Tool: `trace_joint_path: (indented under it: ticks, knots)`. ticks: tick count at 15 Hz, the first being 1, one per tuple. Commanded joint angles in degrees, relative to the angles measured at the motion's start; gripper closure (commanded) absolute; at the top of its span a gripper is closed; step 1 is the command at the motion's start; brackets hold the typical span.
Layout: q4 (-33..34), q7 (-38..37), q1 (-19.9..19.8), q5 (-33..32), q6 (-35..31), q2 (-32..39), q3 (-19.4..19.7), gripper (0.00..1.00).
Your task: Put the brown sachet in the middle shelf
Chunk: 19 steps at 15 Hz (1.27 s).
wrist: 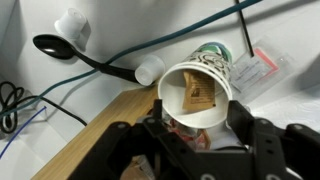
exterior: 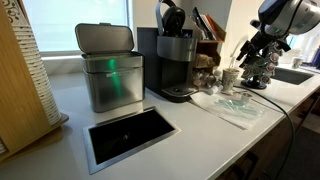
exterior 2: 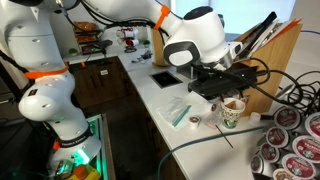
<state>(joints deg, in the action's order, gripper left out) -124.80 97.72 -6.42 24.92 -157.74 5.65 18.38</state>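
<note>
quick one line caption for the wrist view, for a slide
Open gripper hovering over a paper cup with one brown sachet, a black spoon on the counter nearby.

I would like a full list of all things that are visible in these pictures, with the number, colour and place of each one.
paper cup: one, white with green print, on the counter under the tool
sachet: one, brown, inside the paper cup
spoon: one, black, on the counter beside the cup
creamer tubs: two, white, by the spoon
packet: one, clear with red print, beside the cup
coffee pods: many, dark and red, near the cup
bin: one, steel, on the counter
coffee machine: one, black, next to the bin
wooden rack: one, brown, behind the coffee machine
arm: one, white with orange rings
tool: one, black, open, above the cup
</note>
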Motion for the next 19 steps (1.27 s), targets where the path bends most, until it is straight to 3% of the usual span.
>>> trace_joint_path:
  ticks: [1,2,4,6,7,9,11,12,13,17,18,19]
  knots:
    - [-7.11,-13.83,-1.68,-13.37,-12.37,-3.04,-2.1,0.01]
    - [-8.44,-18.97,1.65,-17.78,-16.17,-2.86,2.0,0.0]
    - [-9.76,-28.37,3.47,-26.53,-23.79,-0.94,7.19,0.0]
    - [-9.45,-36.07,6.44,-34.74,-27.27,0.88,14.35,0.0]
    - [-9.29,-36.96,8.24,-36.1,-27.57,1.31,17.44,0.0]
    - [-11.5,-35.73,10.35,-38.33,-23.07,-2.44,19.6,0.0]
    - [-15.76,-32.07,10.22,-39.46,-19.12,-9.38,17.14,0.0]
    - [-17.83,-32.73,4.24,-43.1,-16.33,-13.35,10.05,0.0]
    - [-19.34,-29.07,9.91,-40.16,-13.89,-15.74,13.76,0.0]
    - [-23.2,-24.82,11.16,-40.3,-2.28,-26.17,10.87,0.0]
    - [-19.6,-27.48,10.75,-39.45,-6.64,-19.49,10.97,0.0]
    - [-20.67,-24.96,7.66,-36.92,-4.83,-21.54,7.09,0.0]
